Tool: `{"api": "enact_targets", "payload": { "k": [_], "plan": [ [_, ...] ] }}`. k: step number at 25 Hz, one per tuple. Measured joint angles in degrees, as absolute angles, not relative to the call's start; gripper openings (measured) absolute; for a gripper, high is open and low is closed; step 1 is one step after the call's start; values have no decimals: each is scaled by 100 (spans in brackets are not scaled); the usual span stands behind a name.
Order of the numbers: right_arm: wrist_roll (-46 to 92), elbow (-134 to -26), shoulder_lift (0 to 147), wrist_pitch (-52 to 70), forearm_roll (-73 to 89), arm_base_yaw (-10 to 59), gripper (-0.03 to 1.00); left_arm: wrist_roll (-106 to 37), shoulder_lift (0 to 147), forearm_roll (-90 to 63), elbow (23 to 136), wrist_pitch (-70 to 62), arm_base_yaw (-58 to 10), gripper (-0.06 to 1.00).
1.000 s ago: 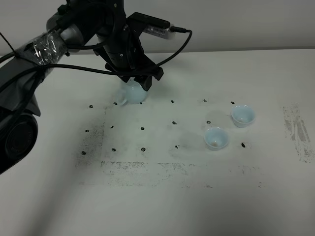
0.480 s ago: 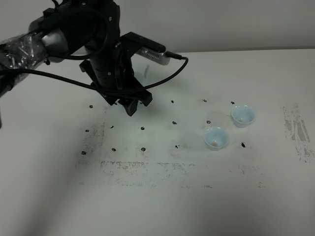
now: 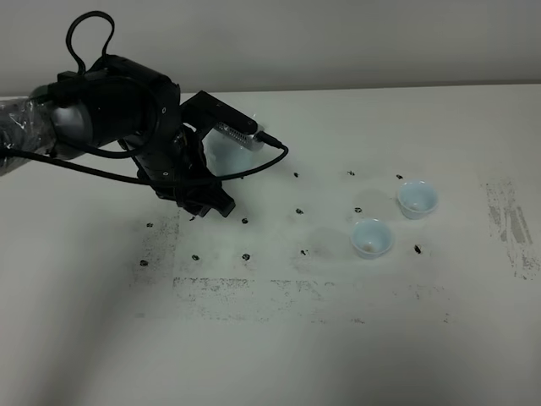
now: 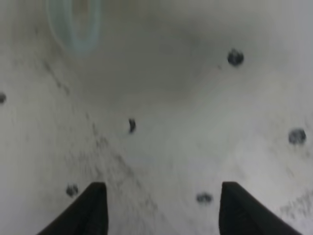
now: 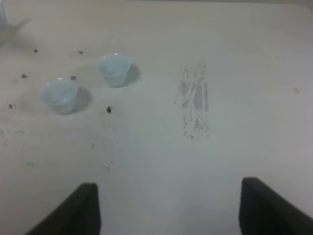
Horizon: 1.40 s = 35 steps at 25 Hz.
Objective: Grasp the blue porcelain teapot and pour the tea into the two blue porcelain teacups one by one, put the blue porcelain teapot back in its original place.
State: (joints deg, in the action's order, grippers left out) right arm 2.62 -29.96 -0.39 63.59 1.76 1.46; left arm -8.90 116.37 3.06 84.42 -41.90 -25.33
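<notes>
The blue porcelain teapot [image 3: 222, 153] stands on the white table, mostly hidden behind my left arm. Its loop handle [image 4: 74, 25] shows blurred in the left wrist view. My left gripper [image 3: 215, 207] is open and empty, low over the table just in front of the teapot; in its wrist view the left gripper [image 4: 159, 208] has only bare table between its fingers. The two blue porcelain teacups [image 3: 418, 199] [image 3: 371, 238] stand upright at the right, also in the right wrist view [image 5: 113, 69] [image 5: 58, 94]. My right gripper [image 5: 168, 208] is open and empty, well back from the cups.
Small black dot marks [image 3: 300, 211] are scattered over the table's middle. A scuffed grey patch [image 3: 510, 222] lies at the right edge, also in the right wrist view [image 5: 195, 103]. The left arm's cable [image 3: 262, 156] loops over the teapot's spot.
My left gripper was over the teapot a second ago; it has since moved left and towards the front, away from it. The teapot and cups have stayed in place.
</notes>
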Motion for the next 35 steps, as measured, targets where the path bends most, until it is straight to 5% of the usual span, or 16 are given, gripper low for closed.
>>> {"api": "enact_targets", "payload": {
  "k": [9,22,35],
  "plan": [
    [262,-2996,-39,6359,176,146,57,-418,11653,348,8504,-4118,-2249,48],
    [262,-2996,-39,6359,176,146,57,-664,12945,272,10857,-6223,-2212,47],
    [262,-2996,-39,6359,176,146,57,-951,13698,36,11750,-6387,-2212,47]
  ]
}}
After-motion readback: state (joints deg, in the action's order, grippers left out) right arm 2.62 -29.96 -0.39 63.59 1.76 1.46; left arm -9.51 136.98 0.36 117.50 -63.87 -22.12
